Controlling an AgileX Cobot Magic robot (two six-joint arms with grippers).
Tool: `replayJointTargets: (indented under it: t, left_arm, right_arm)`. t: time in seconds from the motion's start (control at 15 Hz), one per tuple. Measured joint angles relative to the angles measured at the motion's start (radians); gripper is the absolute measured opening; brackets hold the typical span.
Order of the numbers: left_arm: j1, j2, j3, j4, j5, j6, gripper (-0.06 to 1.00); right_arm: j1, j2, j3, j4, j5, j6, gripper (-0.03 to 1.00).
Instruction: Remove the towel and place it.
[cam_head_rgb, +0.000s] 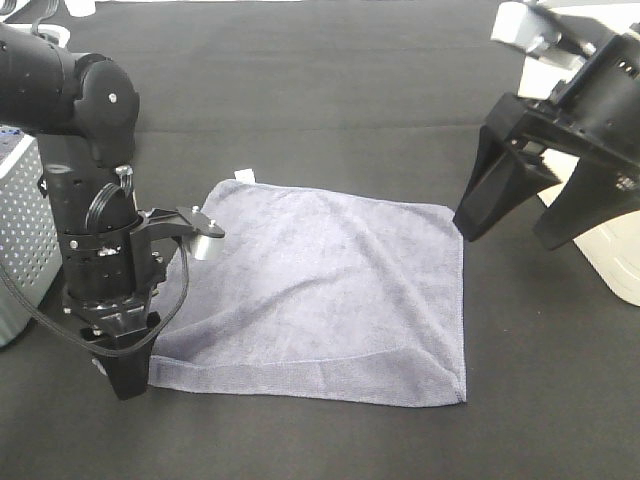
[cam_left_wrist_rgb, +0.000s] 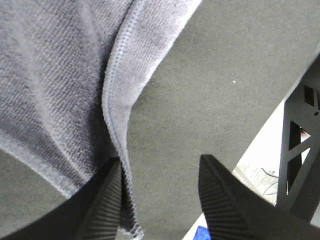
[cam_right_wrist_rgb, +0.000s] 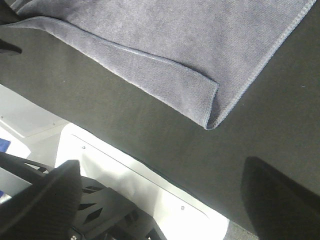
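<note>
**Towel and table.** The towel (cam_head_rgb: 330, 290) is shown spread nearly flat on the table (cam_head_rgb: 330, 100), which is covered with a matt black, felt-like cloth. The towel is roughly square, grey-lavender, and of short, dense pile with faint diagonal creases. A stitched hem (cam_left_wrist_rgb: 112, 100) runs along its edges. A small white tag (cam_head_rgb: 243, 176) is seen at the far left corner. At the near right corner a narrow triangular fold (cam_right_wrist_rgb: 207, 107) is turned over onto the towel's own surface.

**Left arm.** The left gripper (cam_head_rgb: 125, 375) is pointed down at the towel's near left corner, with the black forearm bent steeply over it. In the left wrist view the jaws are parted moderately. One ribbed black finger (cam_left_wrist_rgb: 107, 200) lies against the raised hem of the towel (cam_left_wrist_rgb: 50, 75). Only black table cloth is seen across the rest of the gap, and the hem is not pinched.

**Right arm.** The right gripper (cam_head_rgb: 508, 232) is held above the table just beyond the towel's far right corner, tilted down and leftward. Its two black, wedge-shaped fingers are spread wide and nothing lies between them (cam_right_wrist_rgb: 160, 162).

**Surroundings.** A perforated metal box (cam_head_rgb: 20, 230) stands at the left edge.
</note>
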Motion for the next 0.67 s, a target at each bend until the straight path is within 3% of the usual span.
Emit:
replayJointTargets:
  t: [0.2,0.67]
  left_arm:
    - [0.0,0.026,0.0,0.054,0.031,0.0,0.45]
    - [0.0,0.032,0.072,0.068,0.039,-0.054,0.45]
  right_arm:
    - [0.0,-0.009,0.0,-0.004,0.012,0.0,0.83]
    - [0.0,-0.01,0.0,-0.007,0.014,0.0,0.83]
